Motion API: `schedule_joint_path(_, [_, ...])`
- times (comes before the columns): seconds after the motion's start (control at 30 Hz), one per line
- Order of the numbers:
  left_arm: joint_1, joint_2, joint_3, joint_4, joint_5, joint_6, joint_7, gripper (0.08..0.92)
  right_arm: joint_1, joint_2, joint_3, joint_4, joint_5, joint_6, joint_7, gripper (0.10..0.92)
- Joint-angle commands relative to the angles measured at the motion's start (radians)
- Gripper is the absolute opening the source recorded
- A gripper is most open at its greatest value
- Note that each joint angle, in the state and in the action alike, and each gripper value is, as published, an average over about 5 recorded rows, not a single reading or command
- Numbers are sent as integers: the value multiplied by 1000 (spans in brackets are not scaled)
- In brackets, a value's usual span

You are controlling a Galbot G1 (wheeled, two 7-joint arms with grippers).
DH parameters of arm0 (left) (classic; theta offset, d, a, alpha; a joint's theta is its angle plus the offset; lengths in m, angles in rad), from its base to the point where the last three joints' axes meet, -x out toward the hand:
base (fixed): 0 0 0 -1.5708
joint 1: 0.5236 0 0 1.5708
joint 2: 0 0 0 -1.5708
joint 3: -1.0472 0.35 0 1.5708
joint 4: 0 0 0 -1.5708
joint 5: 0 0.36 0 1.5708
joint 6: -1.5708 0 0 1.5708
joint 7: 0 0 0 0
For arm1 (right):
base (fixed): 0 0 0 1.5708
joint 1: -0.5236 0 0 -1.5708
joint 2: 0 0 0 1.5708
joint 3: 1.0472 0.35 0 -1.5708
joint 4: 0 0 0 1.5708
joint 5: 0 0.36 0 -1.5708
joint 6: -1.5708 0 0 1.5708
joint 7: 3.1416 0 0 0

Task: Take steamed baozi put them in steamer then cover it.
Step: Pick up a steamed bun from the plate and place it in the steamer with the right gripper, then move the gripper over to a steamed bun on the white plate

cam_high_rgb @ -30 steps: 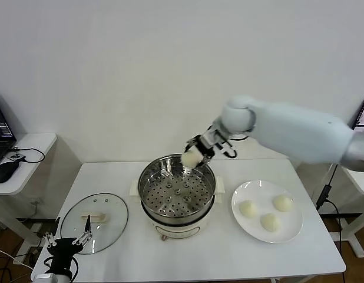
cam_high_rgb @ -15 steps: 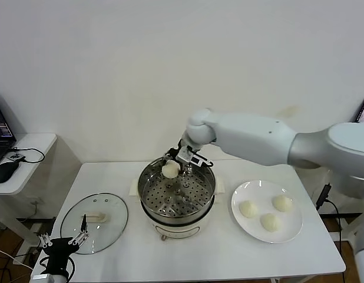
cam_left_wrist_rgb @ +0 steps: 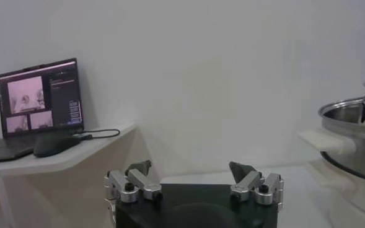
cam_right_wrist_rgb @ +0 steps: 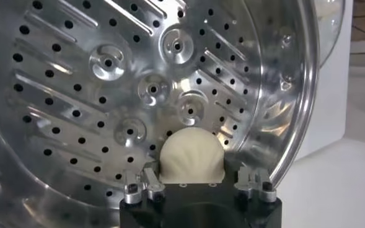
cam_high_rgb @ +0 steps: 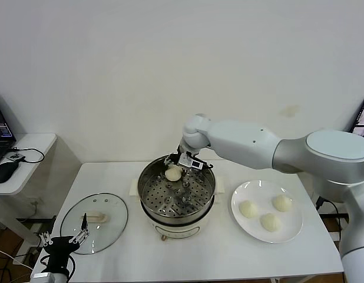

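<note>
Steamer [cam_high_rgb: 177,191]: centre of table [cam_high_rgb: 199,247], perforated tray exposed. Right gripper [cam_high_rgb: 181,165]: inside far rim, around one baozi [cam_high_rgb: 173,173]; right wrist view shows this bun [cam_right_wrist_rgb: 191,156] resting on the tray between parted fingers [cam_right_wrist_rgb: 139,186], grip released. Plate [cam_high_rgb: 291,233]: three baozi [cam_high_rgb: 248,209]. Cover [cam_high_rgb: 94,221]: flat on the table, robot's left. Left gripper [cam_high_rgb: 64,240]: parked near the cover, spread wide per left wrist view [cam_left_wrist_rgb: 193,183]; laptop [cam_left_wrist_rgb: 38,105] seen there and in head view
</note>
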Motion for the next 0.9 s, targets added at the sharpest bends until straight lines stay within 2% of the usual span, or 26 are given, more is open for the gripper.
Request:
schedule_joint_path(0.03, [0,-2,1,-4,2,2,-1,823,17,5,-4,4,1,14,-2,792])
schedule_joint_path(0.13, [0,-4,2,-10,3,3,-1,823,66,-21,-13,57,67,-14,-26,818])
schedule_joint_path(0.23, [3,-5,2,-19,2,6,-1,823,128,-74,-21,148,196,-98,-76,822])
schedule_joint_path(0.33, [5,-2,0,-29,-1,12,-2,823,201,-173,-35,285,351,-258,-142,823])
schedule_joint_path(0.43, [6,3,-4,-36,-4,19,-1,823,272,-297,-39,422,442,-446,-176,823])
schedule_joint_path(0.63, [4,13,-5,-39,-5,20,-1,823,338,-537,-38,599,520,-751,-159,823])
schedule_joint_path(0.77, [4,21,-4,-42,-5,21,-1,823,340,-704,-54,693,537,-855,-147,823])
schedule_joint_path(0.9, [5,29,-2,-42,-4,21,-1,823,297,-845,-66,762,494,-902,-147,823])
